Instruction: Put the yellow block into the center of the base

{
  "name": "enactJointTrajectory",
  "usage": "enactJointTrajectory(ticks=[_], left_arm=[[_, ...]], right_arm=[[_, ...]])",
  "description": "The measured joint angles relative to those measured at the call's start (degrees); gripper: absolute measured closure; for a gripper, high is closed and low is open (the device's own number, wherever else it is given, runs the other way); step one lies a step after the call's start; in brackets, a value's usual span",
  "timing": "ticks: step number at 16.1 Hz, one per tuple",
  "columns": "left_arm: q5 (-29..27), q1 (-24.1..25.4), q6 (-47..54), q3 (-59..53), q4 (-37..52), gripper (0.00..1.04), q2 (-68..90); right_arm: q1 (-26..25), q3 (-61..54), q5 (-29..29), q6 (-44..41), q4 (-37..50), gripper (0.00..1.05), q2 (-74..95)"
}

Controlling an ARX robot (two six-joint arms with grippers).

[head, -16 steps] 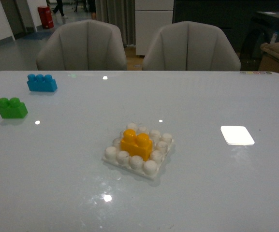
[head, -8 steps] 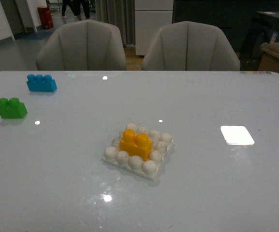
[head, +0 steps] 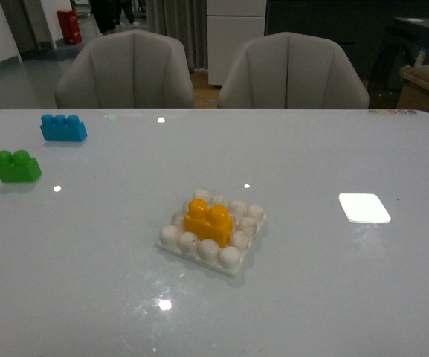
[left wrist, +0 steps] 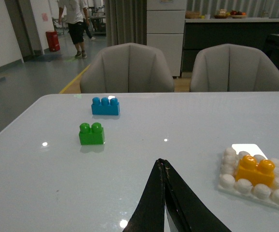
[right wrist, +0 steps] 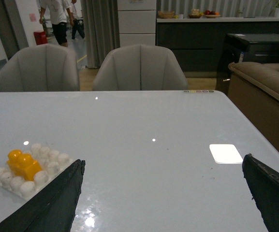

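Observation:
The yellow block (head: 209,219) sits pressed on the middle studs of the white studded base (head: 234,259) at the table's centre. Both also show in the left wrist view, the block (left wrist: 255,169) on the base (left wrist: 232,181), and in the right wrist view, the block (right wrist: 23,164) on the base (right wrist: 4,179). Neither gripper shows in the front view. My left gripper (left wrist: 161,163) is shut and empty, above the table to the left of the base. My right gripper (right wrist: 163,166) is wide open and empty, to the right of the base.
A green two-stud brick (head: 17,166) and a blue three-stud brick (head: 63,127) lie at the far left of the table. A smooth white square patch (head: 364,207) lies to the right. Two grey chairs (head: 128,71) stand behind the far edge.
None on the table: block, base and bricks stay put. Only a person in the background has walked on.

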Motion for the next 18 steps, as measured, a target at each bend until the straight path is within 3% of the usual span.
enactJointTrajectory(ticks=[7, 9, 13, 14, 16, 18], left_arm=[[-0.02, 0.0, 0.02, 0.0, -7.58, 1.03, -7.76], [0.0, 0.0, 0.0, 0.04, -18.4, 1.03, -15.93], [-0.04, 0.04, 0.0, 0.04, -17.81, 1.03, -17.27], [0.0, 0.04, 0.0, 0.04, -17.84, 0.84, -17.27], [0.0, 0.04, 0.0, 0.04, -17.84, 0.11, -17.27], [0.0, 0.04, 0.09, 0.04, -17.84, 0.07, -17.27]], right_arm=[[0.0, 0.0, -0.02, 0.0, 0.02, 0.06, 0.0], [0.0, 0.0, 0.0, 0.0, 0.0, 0.06, 0.0], [0.0, 0.0, -0.02, 0.0, 0.02, 0.06, 0.0], [0.0, 0.0, -0.02, -0.02, 0.02, 0.06, 0.0], [0.0, 0.0, -0.02, 0.0, 0.02, 0.06, 0.0], [0.0, 0.0, -0.02, -0.02, 0.0, 0.06, 0.0]])
